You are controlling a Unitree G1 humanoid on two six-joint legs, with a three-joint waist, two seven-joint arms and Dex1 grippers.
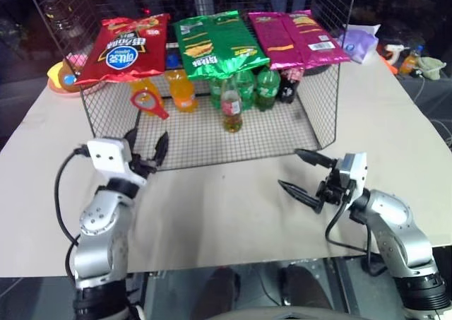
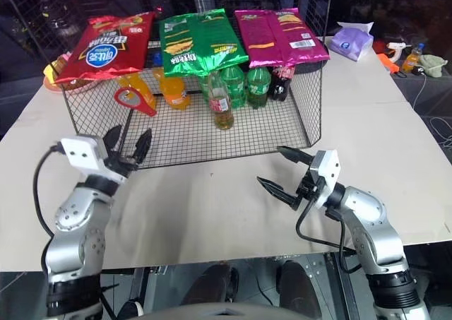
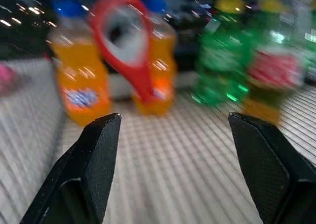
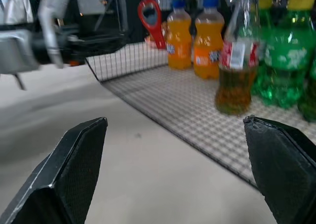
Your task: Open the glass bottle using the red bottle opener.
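Left eye view: beige table (image 1: 233,207) bearing wire rack (image 1: 212,133); both end effectors (image 1: 147,152) (image 1: 305,173) released, dark surroundings.

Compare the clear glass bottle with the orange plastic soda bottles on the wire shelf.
The clear glass bottle has a red label and a narrow neck; the orange plastic soda bottles have blue caps and are stouter. The glass bottle stands nearer the shelf's front, alone; the orange ones stand further back. All stand upright on the wire shelf.
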